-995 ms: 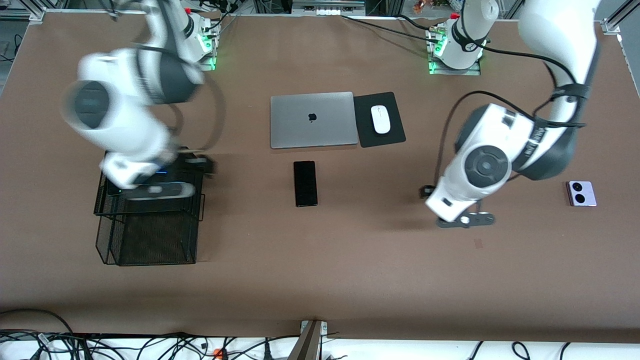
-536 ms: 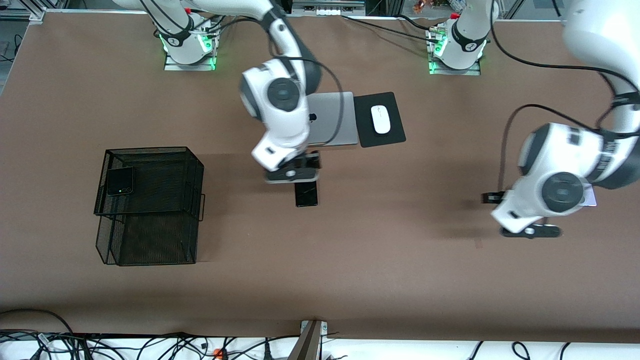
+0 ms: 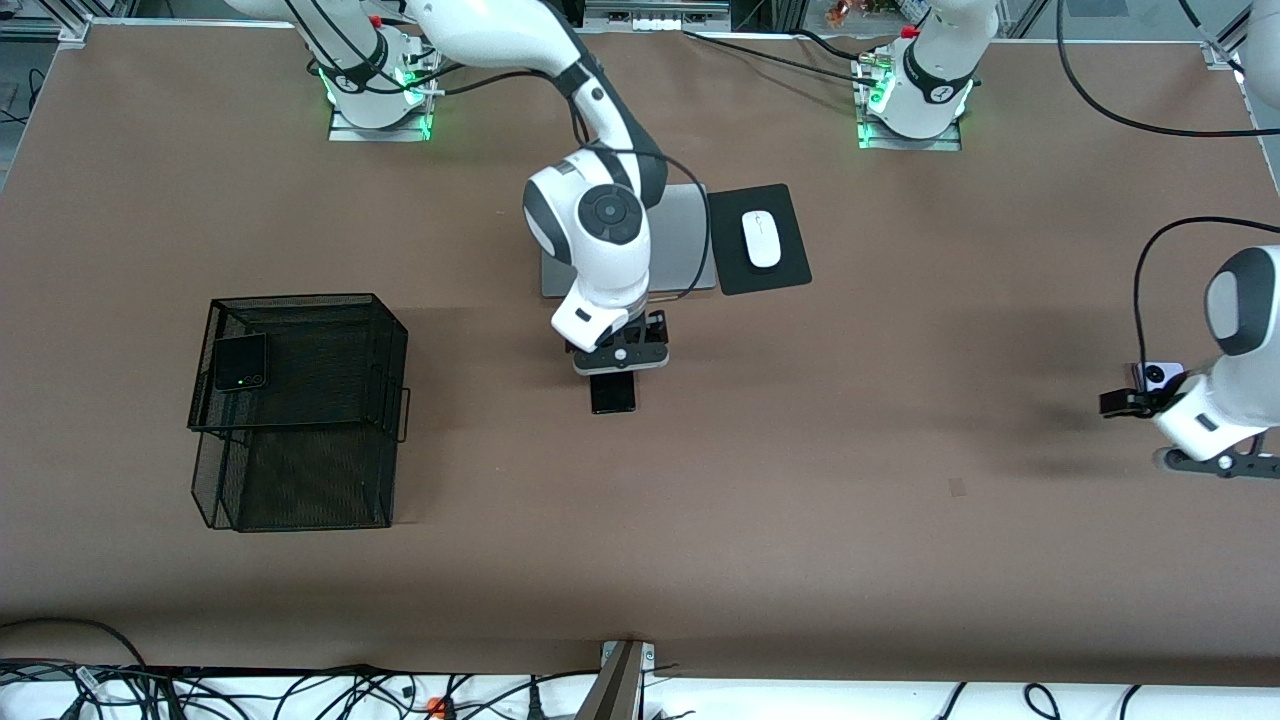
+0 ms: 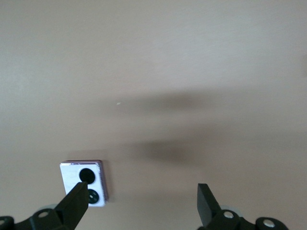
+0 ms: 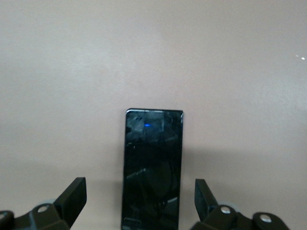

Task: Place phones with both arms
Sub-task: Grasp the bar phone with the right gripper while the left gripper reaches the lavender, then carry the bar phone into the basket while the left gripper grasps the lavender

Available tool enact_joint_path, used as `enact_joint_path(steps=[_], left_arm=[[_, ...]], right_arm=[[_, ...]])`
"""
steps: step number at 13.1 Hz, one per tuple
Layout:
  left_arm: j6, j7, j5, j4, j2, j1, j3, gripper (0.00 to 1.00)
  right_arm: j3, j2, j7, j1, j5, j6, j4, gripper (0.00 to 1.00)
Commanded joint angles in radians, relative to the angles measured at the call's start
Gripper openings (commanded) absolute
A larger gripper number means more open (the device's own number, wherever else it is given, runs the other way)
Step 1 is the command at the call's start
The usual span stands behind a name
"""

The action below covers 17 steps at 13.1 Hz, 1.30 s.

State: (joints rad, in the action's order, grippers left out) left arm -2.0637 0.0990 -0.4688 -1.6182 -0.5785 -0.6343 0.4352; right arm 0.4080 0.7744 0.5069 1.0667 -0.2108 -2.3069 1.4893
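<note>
A long slim black phone lies on the brown table, nearer to the front camera than the laptop. My right gripper hangs open over it, its fingers spread on either side of the slab and apart from it. A square lavender-white phone with two black camera rings lies toward the left arm's end of the table. My left gripper is open well above the table beside it, one finger overlapping its edge in the left wrist view. A small black flip phone rests in the black mesh basket.
The silver laptop is partly covered by the right arm. Beside it a white mouse sits on a black pad. The basket stands toward the right arm's end of the table.
The right arm swung from over the basket to over the slim black phone, leaving the flip phone in the basket. The left arm moved toward its own end, reaching the lavender phone.
</note>
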Motion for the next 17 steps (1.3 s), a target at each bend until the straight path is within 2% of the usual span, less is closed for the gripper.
enact_joint_path(steps=[1, 3, 6, 8, 16, 17], left_arm=[[-0.180, 0.114, -0.019, -0.136, 0.025, -0.128, 0.013, 1.00], [-0.240, 0.183, -0.019, -0.163, -0.012, -0.220, 0.014, 1.00], [-0.259, 0.185, -0.018, -0.163, -0.061, -0.274, 0.014, 1.00], [-0.341, 0.189, -0.018, -0.155, -0.110, -0.294, 0.013, 1.00], [-0.378, 0.206, -0.019, -0.154, -0.142, -0.318, -0.004, 1.00], [-0.378, 0.206, -0.019, -0.147, -0.150, -0.318, -0.009, 1.00]], right_arm=[[-0.034, 0.025, -0.030, -0.013, -0.019, -0.092, 0.045, 1.00], [-0.043, 0.051, -0.028, -0.014, -0.022, -0.121, 0.046, 1.00], [-0.048, 0.080, -0.030, -0.014, -0.045, -0.149, 0.046, 1.00], [-0.048, 0.088, -0.030, -0.014, -0.045, -0.152, 0.046, 1.00], [-0.048, 0.109, -0.027, -0.021, -0.048, -0.172, 0.048, 1.00], [-0.048, 0.108, -0.027, -0.021, -0.050, -0.172, 0.048, 0.96]])
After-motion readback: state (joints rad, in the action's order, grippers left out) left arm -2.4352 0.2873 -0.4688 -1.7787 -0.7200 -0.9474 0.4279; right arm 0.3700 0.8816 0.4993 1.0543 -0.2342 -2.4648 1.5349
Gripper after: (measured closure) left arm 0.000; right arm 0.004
